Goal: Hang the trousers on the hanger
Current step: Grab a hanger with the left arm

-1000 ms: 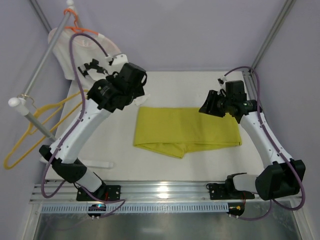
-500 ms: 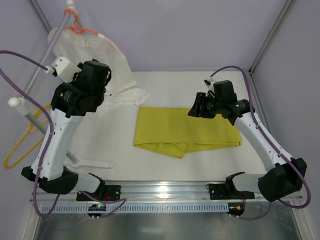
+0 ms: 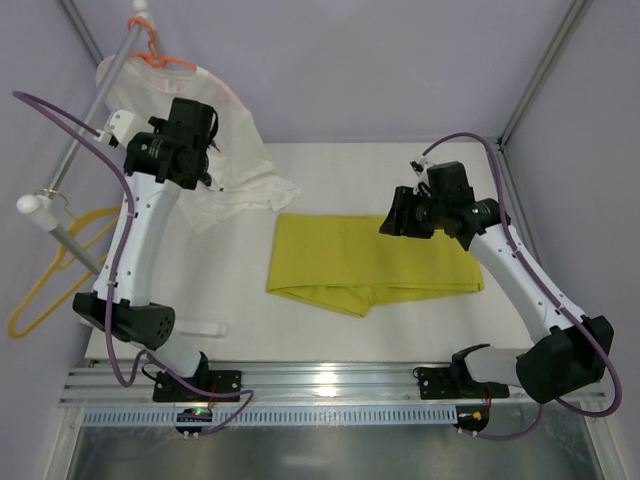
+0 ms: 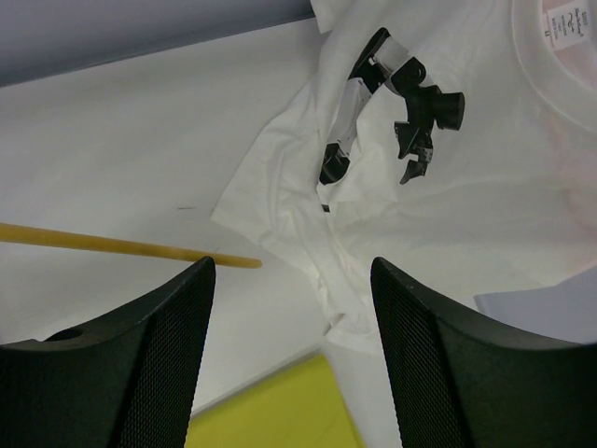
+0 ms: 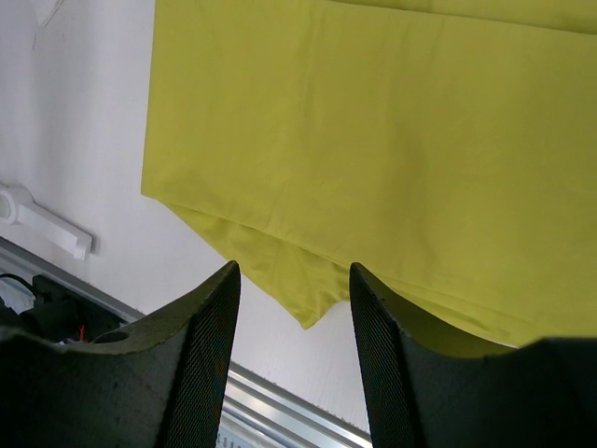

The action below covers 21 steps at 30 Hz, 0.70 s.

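Trousers (image 3: 375,262): yellow-green cloth, matt, smooth weave, lying flat with few creases.
Hanger (image 3: 98,213): thin yellow plastic, slight sheen.
T-shirt (image 4: 485,196): white cloth, matt, wrinkled, with a black print.
Desk (image 3: 330,330): white, matt, smooth.
Left fingers (image 4: 159,364) and right fingers (image 5: 210,355): black plastic, inner faces finely grid-textured, matt.
Front rail (image 3: 330,378): bare metal, brushed, reflective.
Cable (image 3: 128,215): purple, glossy sheath.

robot lab cell, plain lilac walls (image 3: 400,60), aluminium rail (image 3: 330,378), white table (image 3: 340,335)
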Each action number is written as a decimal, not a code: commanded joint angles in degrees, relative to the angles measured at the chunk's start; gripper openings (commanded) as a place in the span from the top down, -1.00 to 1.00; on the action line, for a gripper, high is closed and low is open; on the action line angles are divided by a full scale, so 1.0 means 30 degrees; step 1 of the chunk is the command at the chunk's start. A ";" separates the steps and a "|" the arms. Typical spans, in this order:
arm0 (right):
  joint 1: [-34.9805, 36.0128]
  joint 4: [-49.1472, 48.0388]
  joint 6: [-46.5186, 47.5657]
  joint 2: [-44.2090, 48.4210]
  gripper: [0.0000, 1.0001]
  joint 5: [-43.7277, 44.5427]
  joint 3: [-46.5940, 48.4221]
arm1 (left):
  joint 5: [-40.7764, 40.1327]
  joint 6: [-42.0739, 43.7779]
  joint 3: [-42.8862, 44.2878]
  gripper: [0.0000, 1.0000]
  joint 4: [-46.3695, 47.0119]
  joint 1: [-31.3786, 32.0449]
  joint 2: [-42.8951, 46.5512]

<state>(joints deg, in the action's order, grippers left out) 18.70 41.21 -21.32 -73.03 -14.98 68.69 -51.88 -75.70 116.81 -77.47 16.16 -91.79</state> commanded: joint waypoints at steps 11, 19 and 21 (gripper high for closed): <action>0.0124 -0.0377 0.0018 -0.0704 -0.08 0.0424 0.0162 | -0.0374 -0.0957 -0.1172 -0.42 -0.5875 -0.0408 0.1238; 0.0271 -0.0671 -0.0159 -0.0792 -0.07 0.0336 -0.0365 | -0.1015 -0.0958 -0.3078 -0.45 -0.5904 -0.0437 0.2295; 0.0300 -0.0612 -0.0100 -0.0763 -0.08 0.0365 -0.0366 | -0.1949 -0.0812 -0.3196 -0.47 -0.5876 -0.0408 0.2354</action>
<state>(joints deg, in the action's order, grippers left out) 19.16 40.75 -21.41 -75.37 -14.26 67.99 -52.18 -76.62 107.59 -77.56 15.11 -86.89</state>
